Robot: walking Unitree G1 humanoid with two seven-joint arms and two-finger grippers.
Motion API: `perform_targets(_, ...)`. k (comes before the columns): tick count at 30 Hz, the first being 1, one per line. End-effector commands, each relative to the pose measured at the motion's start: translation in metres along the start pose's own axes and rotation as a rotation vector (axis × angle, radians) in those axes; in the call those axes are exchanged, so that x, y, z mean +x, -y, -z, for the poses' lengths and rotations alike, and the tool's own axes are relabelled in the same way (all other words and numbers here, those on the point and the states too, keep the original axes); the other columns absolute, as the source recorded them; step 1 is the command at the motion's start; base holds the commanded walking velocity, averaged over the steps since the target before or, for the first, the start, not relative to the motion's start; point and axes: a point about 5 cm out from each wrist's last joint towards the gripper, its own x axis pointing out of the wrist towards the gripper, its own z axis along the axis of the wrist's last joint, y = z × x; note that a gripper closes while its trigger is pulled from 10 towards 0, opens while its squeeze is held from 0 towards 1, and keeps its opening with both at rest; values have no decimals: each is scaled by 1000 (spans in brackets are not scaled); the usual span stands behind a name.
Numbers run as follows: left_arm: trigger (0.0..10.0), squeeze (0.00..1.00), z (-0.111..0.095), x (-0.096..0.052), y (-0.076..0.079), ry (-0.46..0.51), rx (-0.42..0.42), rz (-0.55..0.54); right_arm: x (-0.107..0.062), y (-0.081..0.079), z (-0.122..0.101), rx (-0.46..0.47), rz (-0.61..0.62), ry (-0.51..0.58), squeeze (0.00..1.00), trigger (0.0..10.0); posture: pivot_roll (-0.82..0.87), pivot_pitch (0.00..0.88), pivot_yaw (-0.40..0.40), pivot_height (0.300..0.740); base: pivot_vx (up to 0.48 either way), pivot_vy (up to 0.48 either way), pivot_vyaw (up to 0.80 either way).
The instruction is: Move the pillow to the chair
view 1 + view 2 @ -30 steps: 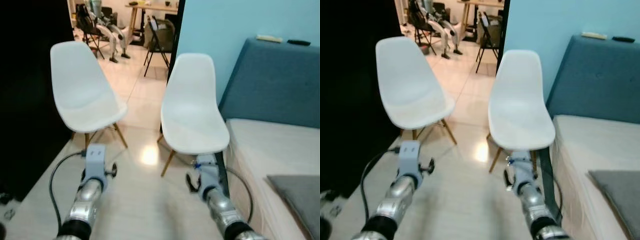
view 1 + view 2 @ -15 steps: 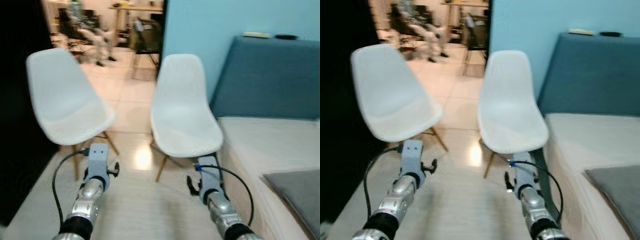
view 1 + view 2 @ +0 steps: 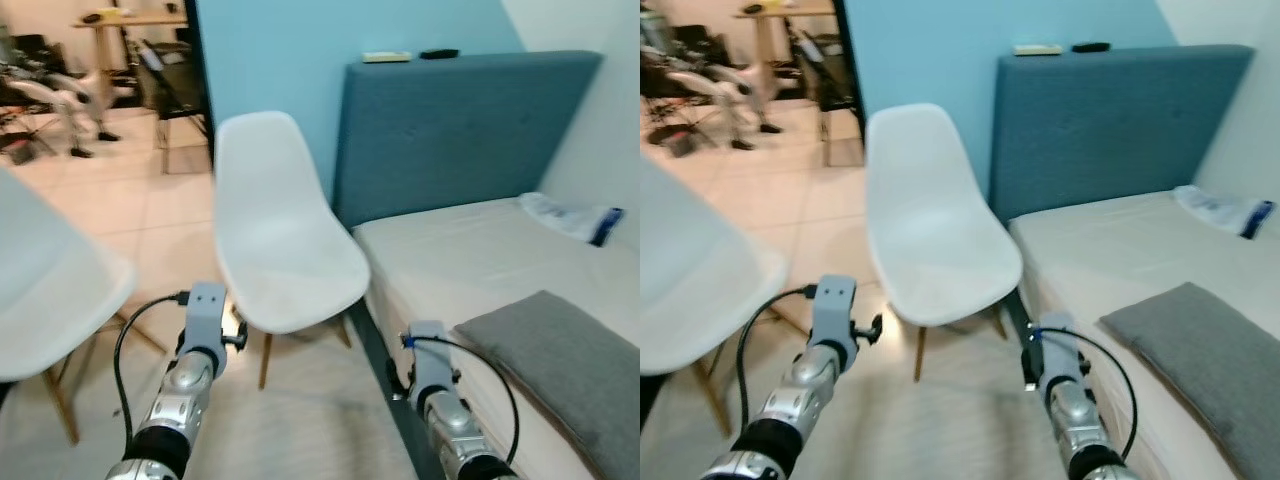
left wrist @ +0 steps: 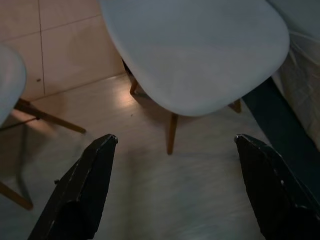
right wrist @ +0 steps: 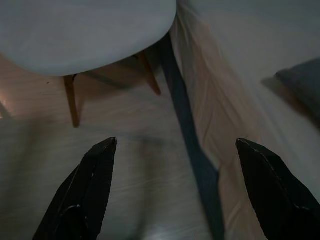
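A flat grey pillow (image 3: 562, 352) lies on the bed's beige mattress (image 3: 460, 250) at the right; its corner shows in the right wrist view as well (image 5: 302, 82). A white shell chair (image 3: 285, 250) with wooden legs stands right beside the bed, its seat bare. My left gripper (image 4: 175, 140) is open, high over the floor in front of that chair. My right gripper (image 5: 176, 144) is open too, above the floor by the bed's dark frame (image 5: 192, 145). Both silver arms (image 3: 200, 345) (image 3: 432, 375) reach forward, one on each side of the chair.
A second white chair (image 3: 50, 290) stands at the left. A blue headboard (image 3: 460, 130) backs the bed, with small items on its top edge. A white and blue packet (image 3: 570, 215) lies near the bed's head. The far room holds a table and a folding chair (image 3: 170, 85).
The camera has turned to the right: both chairs slid left in the picture, and the bed and pillow came further into view. The arms hold the same pose.
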Motion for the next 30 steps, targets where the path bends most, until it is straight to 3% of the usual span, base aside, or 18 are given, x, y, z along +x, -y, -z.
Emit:
perform_targets(1,10000,0,4,-1,2,-20,13,10,0,6,3,5,18,-21,0,10000,64,29,36,740,281,0,0)
perform_targets(10,10000,0,4,0,6,-22,12,20,0,7,1,14,26,-15,0,10000,60,30,31,740,279,0,-61)
perform_targets(30,10000,0,2,3,7,-27,14,31,-2,13,4,35,50,-15,0,10000,41,33,53,740,279,0,-800)
